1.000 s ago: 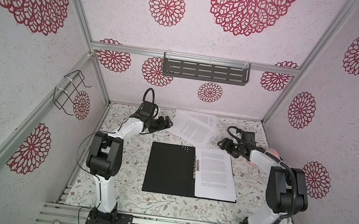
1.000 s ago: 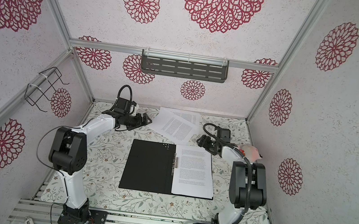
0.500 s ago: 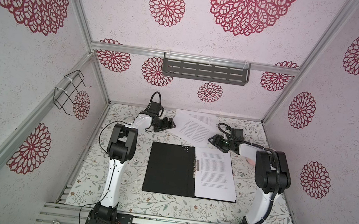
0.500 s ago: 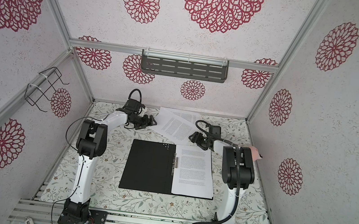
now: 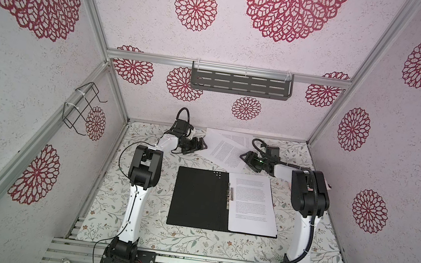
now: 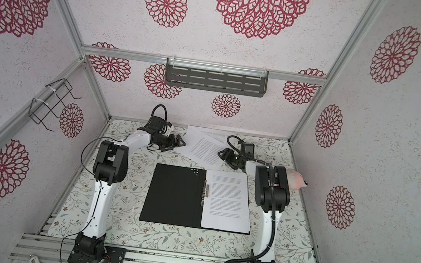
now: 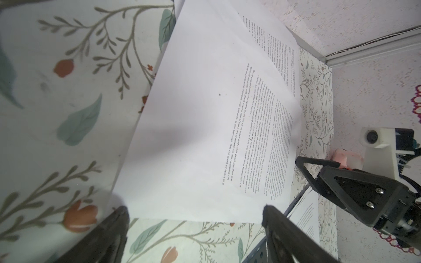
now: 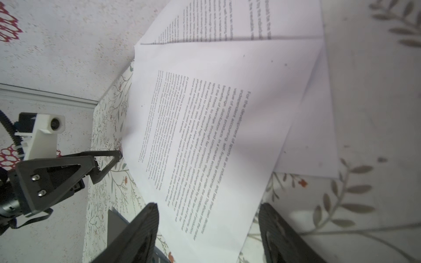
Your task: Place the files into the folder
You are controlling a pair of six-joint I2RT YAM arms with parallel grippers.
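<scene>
The folder (image 5: 200, 198) lies open mid-table in both top views, black inside up, with one printed sheet (image 5: 253, 204) on its right half. Loose files (image 5: 229, 148) lie overlapped at the back of the table. My left gripper (image 5: 200, 144) is open at their left edge; in the left wrist view the top sheet (image 7: 205, 136) ends just ahead of the gripper (image 7: 194, 211). My right gripper (image 5: 245, 159) is open at their right edge; in the right wrist view a corner of the top sheet (image 8: 216, 125) lies between the open fingers of the gripper (image 8: 208, 207), not pinched.
A grey slotted shelf (image 5: 240, 83) hangs on the back wall and a wire basket (image 5: 82, 107) on the left wall. A pink object (image 6: 295, 179) sits behind my right arm's elbow. The floral cloth (image 5: 136, 227) covers the table.
My right gripper has moved left to the edge of the loose sheets. The left gripper has edged right toward them. Both elbows have moved inward and toward the back.
</scene>
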